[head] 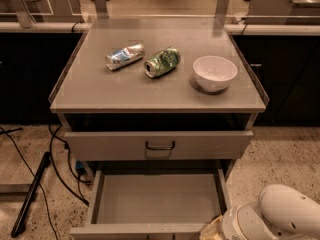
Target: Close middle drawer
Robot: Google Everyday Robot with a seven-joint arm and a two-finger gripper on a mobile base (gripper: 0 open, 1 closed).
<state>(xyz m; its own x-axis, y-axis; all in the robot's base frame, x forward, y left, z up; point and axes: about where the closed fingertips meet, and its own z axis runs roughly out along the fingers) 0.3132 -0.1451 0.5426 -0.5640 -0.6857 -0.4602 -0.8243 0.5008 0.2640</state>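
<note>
The middle drawer (157, 198) is pulled far out of the grey cabinet, a wide shallow empty tray. Its low front panel (135, 231) lies at the bottom edge of the view and its handle is out of view. Above it is the taller-fronted top drawer (160, 145) with a black handle, nearly closed. My white arm (280, 215) is at the bottom right. My gripper (212, 230) shows only as a tan end at the bottom edge, beside the open drawer's right front corner.
On the cabinet top (100, 91) lie a silver crushed can (124, 56), a green can (161, 62) and a white bowl (215, 72). Black cables (55, 169) and a dark bar (31, 196) lie on the speckled floor at the left. Dark counters stand behind.
</note>
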